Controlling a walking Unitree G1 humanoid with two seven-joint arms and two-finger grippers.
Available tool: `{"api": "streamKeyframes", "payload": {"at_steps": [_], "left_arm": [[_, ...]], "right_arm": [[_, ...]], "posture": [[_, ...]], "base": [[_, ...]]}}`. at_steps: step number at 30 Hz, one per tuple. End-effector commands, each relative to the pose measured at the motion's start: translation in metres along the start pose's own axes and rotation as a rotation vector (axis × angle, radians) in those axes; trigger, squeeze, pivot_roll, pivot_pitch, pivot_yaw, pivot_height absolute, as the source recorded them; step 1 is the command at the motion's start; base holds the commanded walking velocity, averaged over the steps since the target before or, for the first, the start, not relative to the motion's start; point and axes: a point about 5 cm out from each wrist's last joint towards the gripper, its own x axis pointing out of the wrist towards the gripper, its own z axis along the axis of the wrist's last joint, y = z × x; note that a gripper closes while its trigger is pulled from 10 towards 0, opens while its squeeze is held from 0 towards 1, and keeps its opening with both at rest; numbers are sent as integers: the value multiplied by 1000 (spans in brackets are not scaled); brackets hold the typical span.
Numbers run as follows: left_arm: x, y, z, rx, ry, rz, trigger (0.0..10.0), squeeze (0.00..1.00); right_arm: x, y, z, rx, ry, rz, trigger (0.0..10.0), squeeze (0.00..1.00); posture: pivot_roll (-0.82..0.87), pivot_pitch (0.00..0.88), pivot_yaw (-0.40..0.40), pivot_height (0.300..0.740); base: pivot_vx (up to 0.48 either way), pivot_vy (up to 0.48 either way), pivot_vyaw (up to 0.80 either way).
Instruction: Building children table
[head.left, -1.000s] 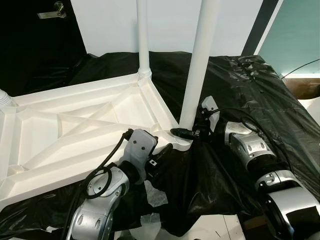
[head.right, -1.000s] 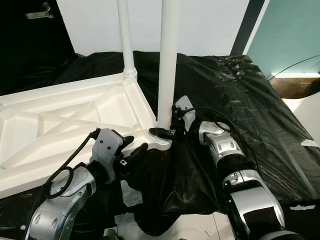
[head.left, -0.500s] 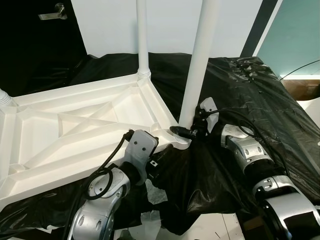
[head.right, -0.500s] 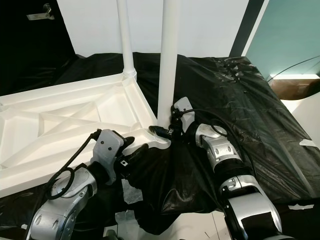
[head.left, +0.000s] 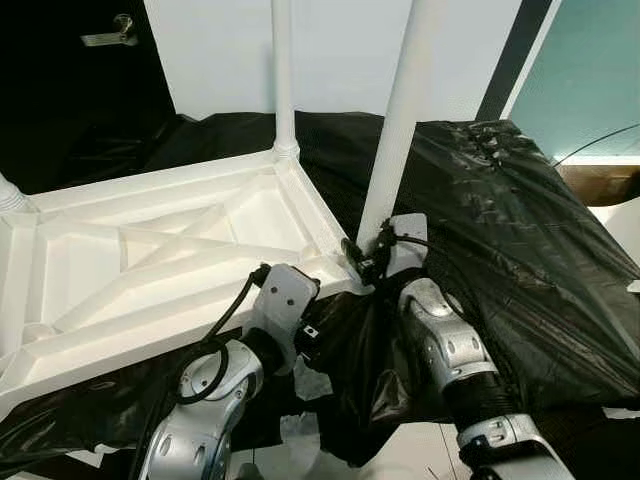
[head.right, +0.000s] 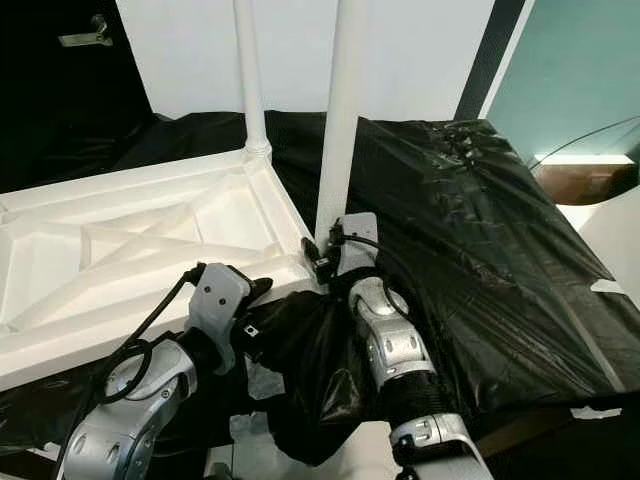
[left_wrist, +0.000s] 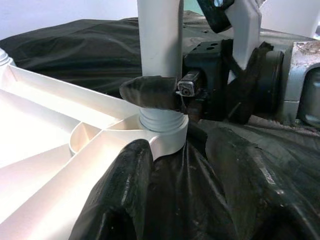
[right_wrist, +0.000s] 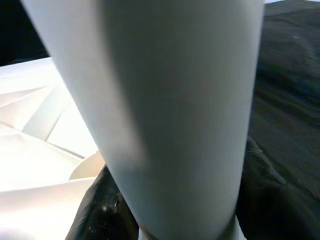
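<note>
The white plastic tabletop (head.left: 150, 250) lies upside down on black sheeting. A white leg (head.left: 398, 150) stands upright in the socket at its near corner, and a second leg (head.left: 283, 80) stands at the far corner. My right gripper (head.left: 363, 258) is shut on the near leg just above its threaded base; one finger (left_wrist: 150, 92) wraps across the front of the leg. My left gripper (head.left: 322, 296) is open at the same corner, low down, its fingers (left_wrist: 122, 200) spread short of the socket over the crumpled sheeting.
Black plastic sheeting (head.left: 500, 220) covers the work table around and under the tabletop. The base of a third leg (head.left: 8, 195) shows at the left edge. A dark door with a handle (head.left: 105, 35) is at the back left, and a teal panel (head.left: 590, 70) at the right.
My right arm has swung round the near leg toward the front, so its forearm now comes up from below. The gripper stays on the leg. The left arm has barely moved.
</note>
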Motion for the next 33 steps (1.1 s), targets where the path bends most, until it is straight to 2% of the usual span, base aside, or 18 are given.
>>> {"api": "streamKeyframes", "payload": {"at_steps": [1, 10, 11, 13, 14, 19, 21, 25, 26, 28, 31, 33], "left_arm": [[-1, 2, -1, -4, 10, 67, 10000, 0], [-1, 4, 0, -1, 11, 71, 10000, 0], [0, 4, 0, -1, 10, 71, 10000, 0], [0, 4, 0, -1, 10, 71, 10000, 0], [0, 3, 0, -1, 9, 71, 10000, 0], [1, 4, 1, 1, 5, 75, 10000, 0], [1, 5, 2, 2, 3, 80, 10000, 0], [0, 6, 2, 2, 2, 82, 10000, 0], [0, 6, 2, 2, 2, 83, 10000, 0], [0, 6, 2, 3, 1, 84, 10000, 0], [1, 6, 2, 3, 1, 83, 10000, 0], [2, 7, 3, 8, -3, 82, 10000, 0]], "right_arm": [[-7, 2, -19, 28, 96, -11, 10000, 0], [-10, 5, -10, 41, 71, -38, 10000, 0], [-10, 3, -7, 42, 60, -49, 10000, 337], [-10, 3, -7, 42, 60, -49, 10000, 337], [-10, 1, -5, 41, 51, -53, 10000, 1000], [-15, -13, 7, 35, -16, 13, 10000, 1000], [-18, -24, 12, 31, -37, 94, 10000, 1000], [-19, -28, 13, 25, -36, 139, 10000, 1000], [-19, -32, 13, 15, -29, 198, 10000, 0], [-14, -36, 16, -23, -13, 327, 10000, 0], [-10, -36, 17, -43, -4, 385, 10000, 0], [0, -36, 21, -90, 14, 484, 10000, 0]], "posture": [[141, 60, -71, 740], [137, 66, -60, 740], [134, 68, -60, 740], [134, 68, -60, 740], [133, 66, -60, 740], [134, 63, -63, 740], [135, 61, -65, 740], [136, 60, -65, 740], [136, 60, -65, 740], [130, 59, -64, 740], [129, 56, -62, 740], [141, 49, -67, 740]], "base": [[0, 0, 0], [0, 0, 0], [0, 0, 0], [0, 0, 0], [0, 0, 0], [0, 0, 0], [0, 0, 0], [0, 0, 0], [0, 0, 0], [0, 0, 0], [0, 0, 0], [0, 0, 0]]}}
